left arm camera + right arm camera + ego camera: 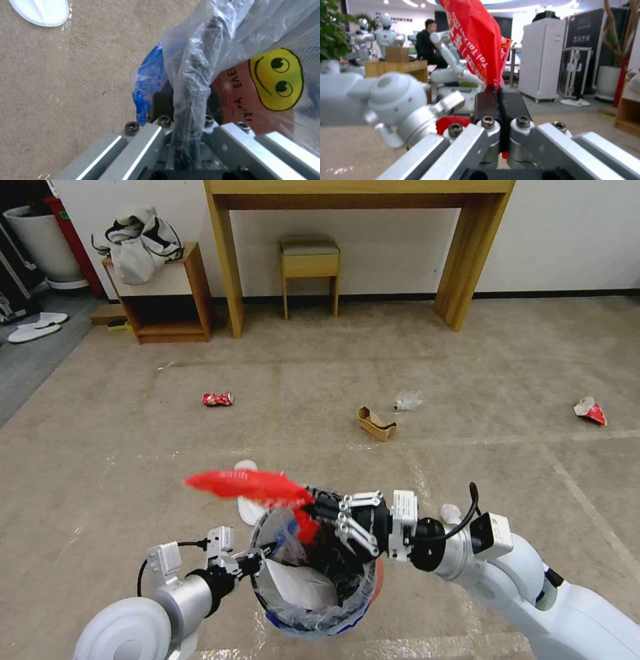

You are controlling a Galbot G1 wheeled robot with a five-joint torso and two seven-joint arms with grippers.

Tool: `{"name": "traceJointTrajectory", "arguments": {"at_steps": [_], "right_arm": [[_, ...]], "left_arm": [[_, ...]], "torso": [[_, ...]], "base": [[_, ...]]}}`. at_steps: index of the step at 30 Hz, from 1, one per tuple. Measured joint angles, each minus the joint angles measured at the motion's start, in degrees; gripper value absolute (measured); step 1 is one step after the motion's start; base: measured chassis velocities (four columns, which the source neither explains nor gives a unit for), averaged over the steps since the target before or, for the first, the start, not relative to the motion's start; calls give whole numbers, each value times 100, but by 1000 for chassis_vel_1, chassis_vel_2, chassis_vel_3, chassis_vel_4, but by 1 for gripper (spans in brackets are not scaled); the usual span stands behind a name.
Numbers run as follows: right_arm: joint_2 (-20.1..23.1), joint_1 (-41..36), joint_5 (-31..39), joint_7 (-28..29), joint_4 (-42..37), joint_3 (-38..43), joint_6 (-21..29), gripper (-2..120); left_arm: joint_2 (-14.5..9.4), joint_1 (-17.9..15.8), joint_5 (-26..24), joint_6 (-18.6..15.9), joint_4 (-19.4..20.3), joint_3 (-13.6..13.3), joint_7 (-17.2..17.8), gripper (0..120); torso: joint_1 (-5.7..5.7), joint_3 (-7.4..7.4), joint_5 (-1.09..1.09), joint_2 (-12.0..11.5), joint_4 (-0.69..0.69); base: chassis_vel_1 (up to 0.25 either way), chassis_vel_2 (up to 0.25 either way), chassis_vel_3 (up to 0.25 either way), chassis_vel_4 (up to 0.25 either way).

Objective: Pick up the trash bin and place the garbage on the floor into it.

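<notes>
The left tool (257, 565) is pinched on the rim of the trash bin (320, 607), holding it up so the right tool (319, 511), clamped on the red foil wrapper (243, 485), hangs over its mouth.

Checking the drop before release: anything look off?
The red foil wrapper, pinched at one end by the right pincer, sticks out sideways past the trash bin rim; the left pincer holds the bin's rim.
</notes>
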State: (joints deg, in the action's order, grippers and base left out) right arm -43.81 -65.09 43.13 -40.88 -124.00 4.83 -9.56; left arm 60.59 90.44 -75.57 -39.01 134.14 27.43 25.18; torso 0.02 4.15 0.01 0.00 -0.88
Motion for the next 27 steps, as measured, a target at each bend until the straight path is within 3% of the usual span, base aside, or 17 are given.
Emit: {"name": "traceJointTrajectory", "arguments": {"at_steps": [12,27], "right_arm": [[-131,-520,-617,-251,337,48,-183,0],[-187,-340,-681,-264,799,-9,-273,0]], "left_arm": [[142,158,31,0,42,110,-14,0],[175,145,6,0,-54,196,-96,0]], "torso": [[0,0,-1,0,0],[0,0,-1,0,0]], "base": [[0,0,0,0],[0,0,0,0]]}}
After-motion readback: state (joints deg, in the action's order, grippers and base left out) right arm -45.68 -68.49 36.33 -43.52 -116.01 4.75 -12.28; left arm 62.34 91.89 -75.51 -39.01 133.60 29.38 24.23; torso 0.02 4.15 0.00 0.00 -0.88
